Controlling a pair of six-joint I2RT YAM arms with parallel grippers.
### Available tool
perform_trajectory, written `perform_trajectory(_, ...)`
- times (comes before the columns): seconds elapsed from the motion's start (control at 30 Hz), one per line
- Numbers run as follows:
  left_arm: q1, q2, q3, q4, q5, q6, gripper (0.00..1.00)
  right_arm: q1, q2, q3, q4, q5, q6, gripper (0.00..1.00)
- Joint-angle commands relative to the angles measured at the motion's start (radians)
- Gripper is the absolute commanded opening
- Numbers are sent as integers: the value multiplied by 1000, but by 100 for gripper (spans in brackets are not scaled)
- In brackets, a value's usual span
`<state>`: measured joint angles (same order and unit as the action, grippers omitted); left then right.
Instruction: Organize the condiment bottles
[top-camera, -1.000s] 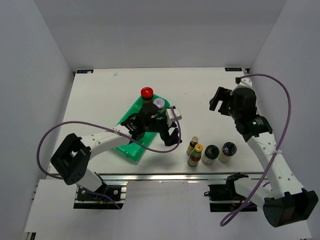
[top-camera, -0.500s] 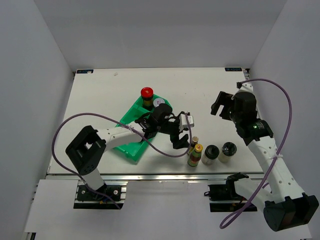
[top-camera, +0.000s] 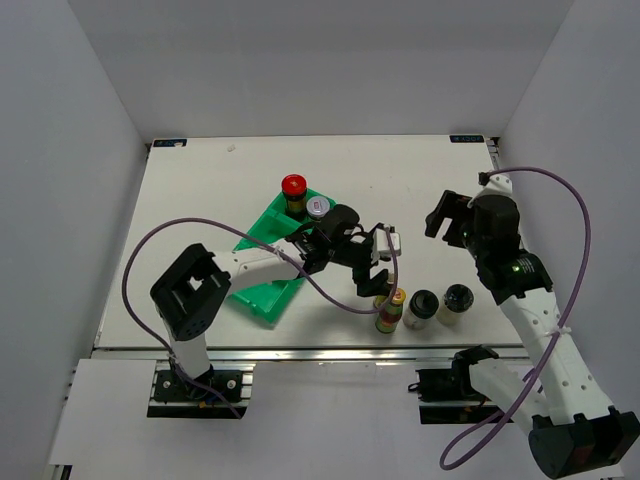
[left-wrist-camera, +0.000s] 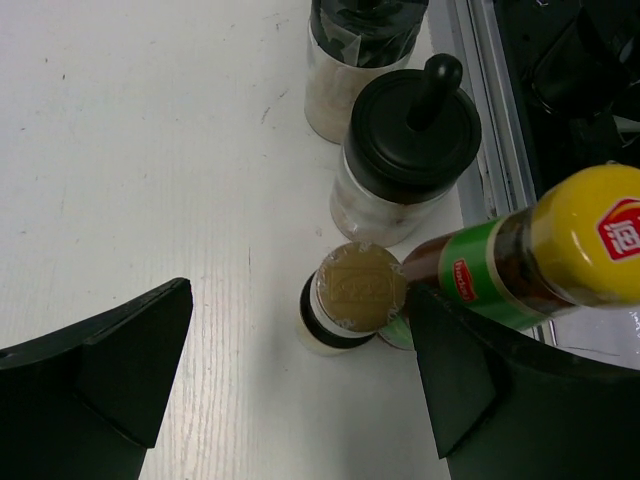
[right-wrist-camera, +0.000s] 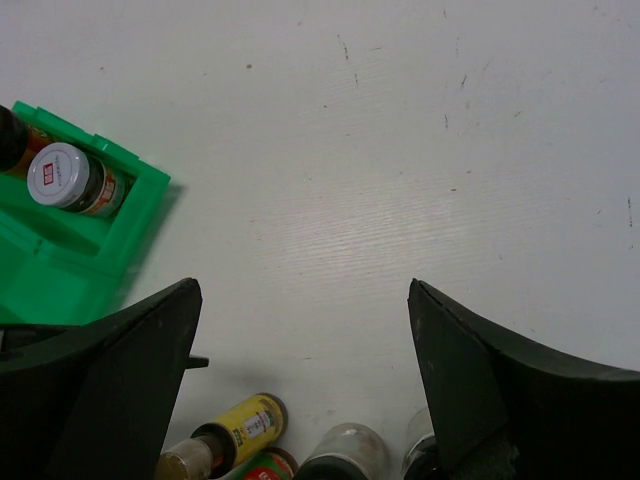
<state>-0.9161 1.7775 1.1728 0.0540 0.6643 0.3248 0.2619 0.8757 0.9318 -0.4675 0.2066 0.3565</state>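
Four condiment bottles stand near the table's front edge. My left gripper (top-camera: 377, 268) (left-wrist-camera: 300, 300) hangs open over the tan-capped bottle (left-wrist-camera: 360, 290), which stands between the fingers, close to the right one. Beside it stands the yellow-capped bottle (top-camera: 391, 310) (left-wrist-camera: 560, 250). To their right stand two black-lidded jars (top-camera: 421, 308) (top-camera: 457, 299). The red-capped jar (top-camera: 293, 187) and the silver-lidded jar (top-camera: 318, 208) (right-wrist-camera: 65, 178) sit in the far end of the green bin (top-camera: 258, 290). My right gripper (top-camera: 447, 213) (right-wrist-camera: 300, 290) is open and empty, above bare table behind the row.
The green divided bin (right-wrist-camera: 60, 255) lies slantwise left of centre, with the left arm stretched across it. The metal rail of the table's front edge (left-wrist-camera: 500, 120) runs just beyond the bottle row. A purple cable loops from each arm.
My left gripper has swung right, from beside the green bin to over the tan-capped bottle. The right arm has drifted slightly toward the front. Both grippers stay open.
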Motion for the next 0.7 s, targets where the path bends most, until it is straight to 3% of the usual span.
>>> perform_trajectory(0.0,-6,11,51,10,41,14,98,-4,-29,-7,40,11,-19,89)
perform_trajectory(0.17,-12,39,67,12,77,16,96,-4,-37,-10,33,28,-22,89)
perform_trajectory(0.37,-13,34,50,13,89,13,83,-4,-43,-19,43,45,-28,89)
perform_trajectory(0.53,-15,22,27,32,101,6,63,-4,-41,-25,35,122,-19,89)
perform_trajectory(0.67,-17,11,27,24,104,7,41,-3,-44,-27,35,122,-19,89)
